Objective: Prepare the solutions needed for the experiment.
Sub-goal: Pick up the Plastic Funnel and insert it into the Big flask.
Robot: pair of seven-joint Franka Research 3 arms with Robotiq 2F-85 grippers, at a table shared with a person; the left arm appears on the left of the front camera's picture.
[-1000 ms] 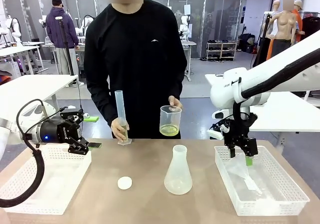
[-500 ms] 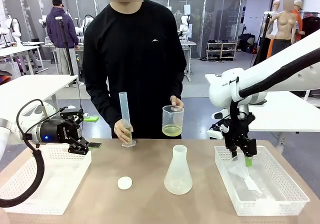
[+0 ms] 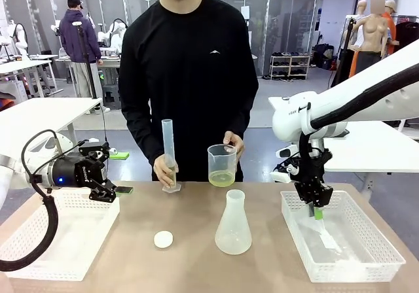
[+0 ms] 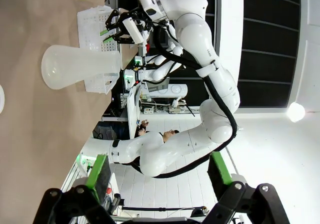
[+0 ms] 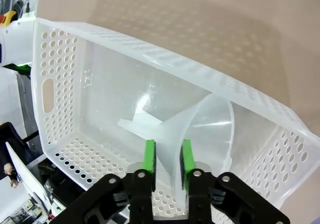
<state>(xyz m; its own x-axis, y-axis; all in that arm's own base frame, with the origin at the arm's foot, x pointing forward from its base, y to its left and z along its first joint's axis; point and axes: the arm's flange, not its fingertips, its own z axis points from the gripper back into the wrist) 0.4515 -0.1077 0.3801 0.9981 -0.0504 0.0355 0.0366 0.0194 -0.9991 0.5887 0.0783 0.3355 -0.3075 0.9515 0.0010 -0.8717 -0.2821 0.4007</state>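
Two white perforated baskets sit on the tan surface point(image 3: 186, 205): the left basket point(image 3: 39, 257) and the right basket point(image 3: 357, 275), flanking the single conical flask point(image 3: 233, 224), which stands upright, mouth up. Beyond the flask a person holds one tall graduated cylinder point(image 3: 169, 146), nearly upright, and one clear beaker point(image 3: 221, 157), upright. One shallow, level layer of pale yellow-green solution point(image 3: 221, 179) lies in the beaker's bottom, behind the flask. Over the right basket, the right hand point(image 5: 167, 156) is clamped on the wall of one clear funnel point(image 5: 205, 129), a green pad on either side. The left hand point(image 4: 157, 171), above the left basket's far edge, has its pads wide apart. One white round cap point(image 3: 163, 239) lies left of the flask. Print on the left hand's casing is too small to read.
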